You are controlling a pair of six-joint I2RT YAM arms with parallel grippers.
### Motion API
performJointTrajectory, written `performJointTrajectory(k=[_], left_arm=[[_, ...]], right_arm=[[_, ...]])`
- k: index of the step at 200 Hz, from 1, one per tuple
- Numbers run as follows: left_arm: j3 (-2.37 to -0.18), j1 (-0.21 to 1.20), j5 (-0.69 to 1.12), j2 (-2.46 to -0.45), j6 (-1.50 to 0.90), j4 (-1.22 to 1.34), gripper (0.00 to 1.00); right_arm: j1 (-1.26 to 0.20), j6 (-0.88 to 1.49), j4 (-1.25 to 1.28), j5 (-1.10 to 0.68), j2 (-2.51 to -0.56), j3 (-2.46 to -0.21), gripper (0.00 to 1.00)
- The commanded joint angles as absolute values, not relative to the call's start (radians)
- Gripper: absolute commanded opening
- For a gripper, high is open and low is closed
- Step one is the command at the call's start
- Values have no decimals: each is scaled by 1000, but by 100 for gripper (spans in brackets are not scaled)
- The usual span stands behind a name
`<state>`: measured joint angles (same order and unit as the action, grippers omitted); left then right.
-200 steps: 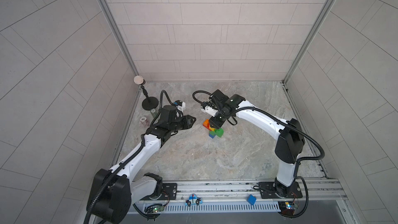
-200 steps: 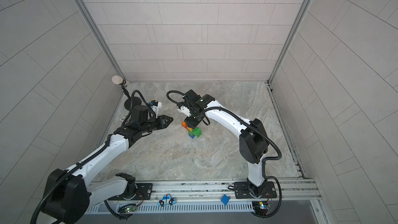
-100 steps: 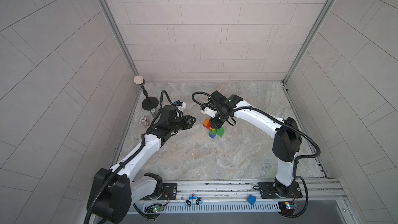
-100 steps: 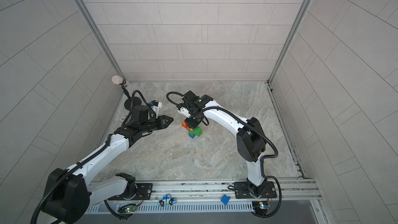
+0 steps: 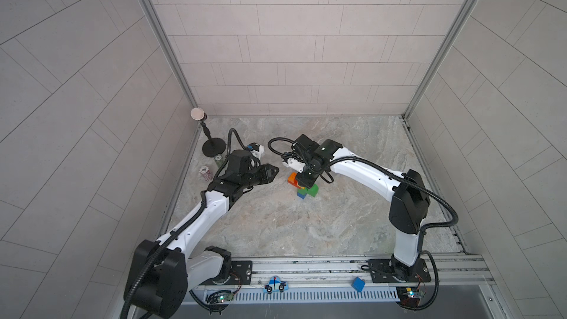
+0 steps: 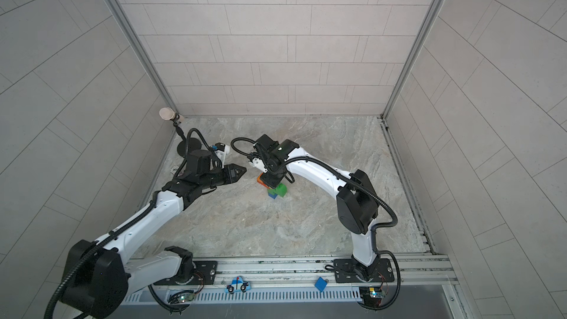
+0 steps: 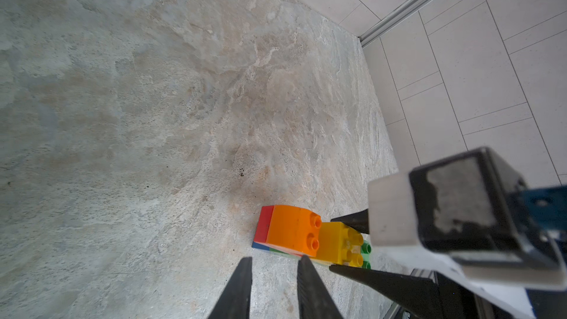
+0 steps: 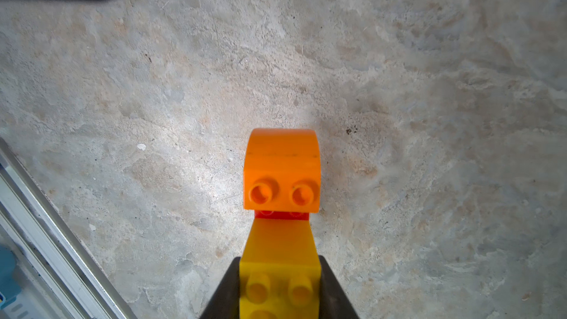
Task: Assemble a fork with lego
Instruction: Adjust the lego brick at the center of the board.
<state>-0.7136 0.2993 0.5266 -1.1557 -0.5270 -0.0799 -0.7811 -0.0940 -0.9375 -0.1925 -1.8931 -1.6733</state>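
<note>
Fingers of right gripper pinch yellow brick beside orange brick on fork — left gripper nearly closed, empty. We reckon prong-seating step; next: press firm, release.

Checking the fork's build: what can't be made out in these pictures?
- Top views: the right hand covers the fork's middle.
- Right wrist view: the blurred yellow brick hides most of the fork.
- Left wrist view: the green brick is mostly hidden behind the yellow brick.
</note>
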Motion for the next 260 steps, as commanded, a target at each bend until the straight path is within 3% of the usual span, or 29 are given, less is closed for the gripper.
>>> performJointTrajectory(k=[1, 75, 117, 162, 199, 223, 246, 260], left_arm=[[-712, 292, 524, -1144, -523, -73, 30], [-712, 288, 516, -1138, -522, -82, 29], [-716, 286, 484, -1099, -522, -92, 31], [-706, 272, 362, -1002, -512, -146, 47], [-666, 271, 446, -989, -519, -118, 61], [-600, 309, 505, -957, -537, -50, 73], [-544, 410, 371, -895, -499, -60, 77], [-494, 455, 321, -851, -485, -17, 86]], right_arm=[[-802, -107, -987, -155, -1933, -1578, 0], [-817, -100, -994, -150, -1957, -1543, 0], [-767, -54, -895, -262, -1780, -1631, 0], [-627, -69, -931, -598, -1739, -1638, 0], [-509, -70, -908, -889, -1794, -1567, 0], [-492, 47, -783, -878, -1792, -1515, 0], [-458, 189, -589, -888, -1760, -1414, 0], [-456, 130, -641, -922, -1789, -1426, 0]])
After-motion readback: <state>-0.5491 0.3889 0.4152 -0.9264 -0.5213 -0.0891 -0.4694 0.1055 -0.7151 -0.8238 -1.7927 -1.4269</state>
